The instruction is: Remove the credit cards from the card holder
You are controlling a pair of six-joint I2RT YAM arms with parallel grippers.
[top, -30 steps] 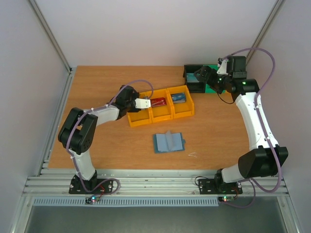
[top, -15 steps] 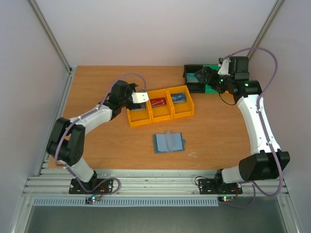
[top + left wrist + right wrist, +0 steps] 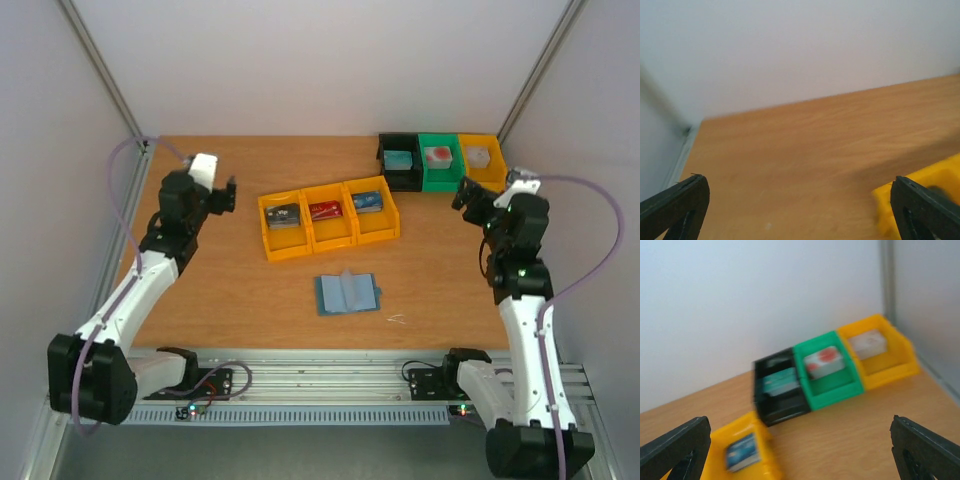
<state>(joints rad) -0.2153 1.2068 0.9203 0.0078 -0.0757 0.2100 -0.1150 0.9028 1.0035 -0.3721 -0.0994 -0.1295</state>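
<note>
Judging by the layout, extraction looks complete: the dark grey card, red card and blue card each lie in a separate yellow bin just behind the card holder, which lies spread open on the surface. Off to either side of the card holder, the left gripper and right gripper hang wide open and empty. Whether its sleeves are empty cannot be told; verify from directly above before parking.

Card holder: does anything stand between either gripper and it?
For the left gripper, the left yellow bin lies on the straight line to the card holder. From the right gripper, only table lies between.
</note>
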